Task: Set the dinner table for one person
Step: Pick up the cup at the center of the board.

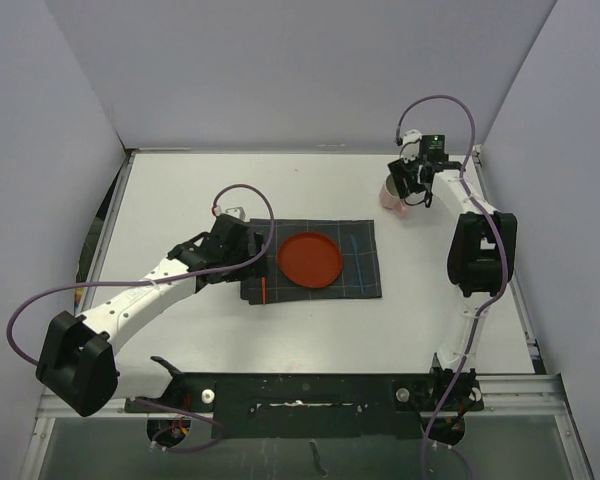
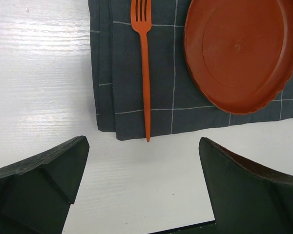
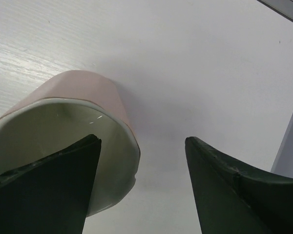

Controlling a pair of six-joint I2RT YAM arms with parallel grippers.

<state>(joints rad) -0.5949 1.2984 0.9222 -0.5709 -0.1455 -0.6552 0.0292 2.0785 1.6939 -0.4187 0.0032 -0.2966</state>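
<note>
The dinner table [image 1: 180, 190] is a big white top. On it lies a dark grid-lined mat [image 1: 365, 275] with a red plate [image 1: 310, 259], an orange fork [image 1: 264, 289] at its left edge and a thin blue utensil [image 1: 355, 245] on the right. My left gripper [image 2: 144, 185] hangs open over the mat's left edge, above the fork [image 2: 145, 73], holding nothing. A pink cup [image 3: 83, 90] with a pale inside stands at the far right. My right gripper [image 3: 142, 161] is open astride its rim: one finger [image 3: 49, 190] inside, the other finger [image 3: 234, 195] well clear outside.
Grey walls close the table at the back and both sides, the right wall close to the cup [image 1: 391, 196]. Metal rails run along the table's edges. The arm bases and a black bar sit at the near edge.
</note>
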